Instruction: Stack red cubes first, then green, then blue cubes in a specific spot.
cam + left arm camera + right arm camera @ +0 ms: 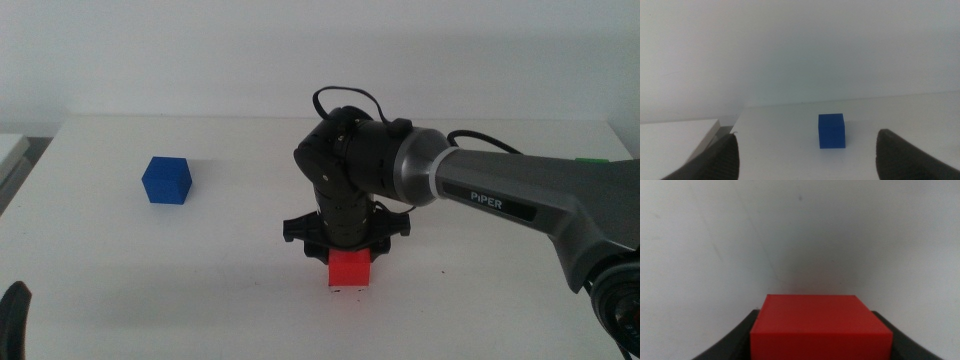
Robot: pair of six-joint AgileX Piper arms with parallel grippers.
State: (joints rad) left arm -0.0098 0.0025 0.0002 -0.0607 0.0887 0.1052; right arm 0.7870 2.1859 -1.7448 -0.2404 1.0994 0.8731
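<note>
the right gripper [347,262] stood near the table's middle, its jaws clamped on the red cube [350,270], which sat low at the white tabletop [240,290]. a clean release called for opening straight and lifting vertically. the left gripper [805,152] waited with jaws apart, facing the blue cube [166,180] at far left.

Right arm [520,205]: grey link casing, "PiPER" printed in white on its side, with a green cube partly hidden behind its upper edge near the right border. Wrist section [350,165] is matte black and rounded; a thin black cable [345,95] loops over its top, and the black gripper body [345,232] below it carries short side tabs. Left gripper [805,155]: two dark jaws with a rough, matte surface, rounded at the tips.
</note>
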